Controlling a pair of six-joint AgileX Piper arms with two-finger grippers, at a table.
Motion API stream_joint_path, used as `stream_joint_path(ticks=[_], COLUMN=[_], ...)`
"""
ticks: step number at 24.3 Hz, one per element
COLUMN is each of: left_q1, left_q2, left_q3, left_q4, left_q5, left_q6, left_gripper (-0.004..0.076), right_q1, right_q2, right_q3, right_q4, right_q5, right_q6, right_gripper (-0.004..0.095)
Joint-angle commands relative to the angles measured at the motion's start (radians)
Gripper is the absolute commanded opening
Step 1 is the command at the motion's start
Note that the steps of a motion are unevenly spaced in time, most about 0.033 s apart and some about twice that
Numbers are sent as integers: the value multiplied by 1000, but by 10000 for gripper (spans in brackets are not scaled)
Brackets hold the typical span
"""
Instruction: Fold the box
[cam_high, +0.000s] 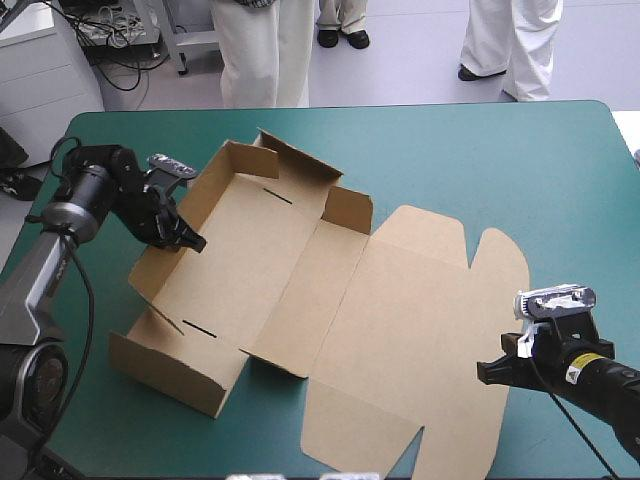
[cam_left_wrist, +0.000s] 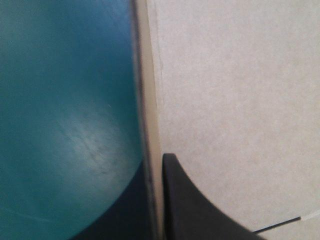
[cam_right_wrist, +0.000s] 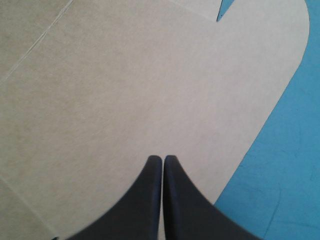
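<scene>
The left wall (cam_high: 205, 185) of the box (cam_high: 300, 270) is pinched by the left gripper (cam_high: 192, 240); if grip is lost, collapse is likely. The right gripper's (cam_high: 492, 372) fingers are pressed together over the lid (cam_high: 430, 300).

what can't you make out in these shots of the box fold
High view: the left gripper is small and dark against the box wall, so its grip is unreadable there.
Left wrist view: the finger on the teal-green cover side is only a dark blur beside the wall's edge.
Right wrist view: the shut right gripper hides whether its tips touch the lid.
</scene>
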Motion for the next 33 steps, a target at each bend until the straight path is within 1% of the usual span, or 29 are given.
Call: stream_joint_path(ticks=[1,5,8,11,15,16,21,24,28,30,31,33], left_q1=[-101,-202,-261,-317,-392,-439,-616,-682,-738,-767,-788,-811], left_q2=[-16,30,63,78,81,81,79,79,67,36,17,-8], left_q3=[-129,-238,-290,-295,-295,-295,-294,-292,-216,-115,-59,1], left_q4=[195,430,530,541,549,572,717,759,867,972,1066,1182], left_q5=[74,71,59,-18,-124,-150,-194,-231,-288,-350,-367,-385], left_q6=[7,9,39,105,134,134,127,99,20,-78,-156,-251], left_gripper=[-32,-32,-32,-32,-32,-32,-32,-32,-32,-32,-32,-32], right_q1=[-6,-6,-6,-6,-6,-6,-6,-6,-6,-6,-6,-6], right_q2=[0,2,2,2,2,2,2,2,2,2,2,2], right_q3=[-24,-24,-24,-24,-24,-24,-24,-24,-24,-24,-24,-24], right_q4=[6,-1,-1,-1,-1,-1,-1,2,2,2,2,2], right_q5=[-52,-54,-55,-55,-55,-55,-55,-55,-52,-51,-51,-51], right_q6=[-1,-1,-1,-1,-1,-1,2,14,33,33,33,33], right_gripper=[-4,-4,-4,-4,-4,-4,-4,-4,-4,-4,-4,-4])
